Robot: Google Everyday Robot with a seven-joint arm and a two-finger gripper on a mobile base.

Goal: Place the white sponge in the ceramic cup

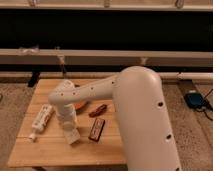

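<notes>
Spot the gripper [71,131] low over the front of the tabletop [30,152], right at the white sponge [75,140], between a white tube [41,119] and a dark bar [96,128]. Cannot tell its state: wide, narrow or clasping the sponge.

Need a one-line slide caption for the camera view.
Arm reaches over the wooden table, gripper at the white sponge between the printed tube and the dark bar.
</notes>
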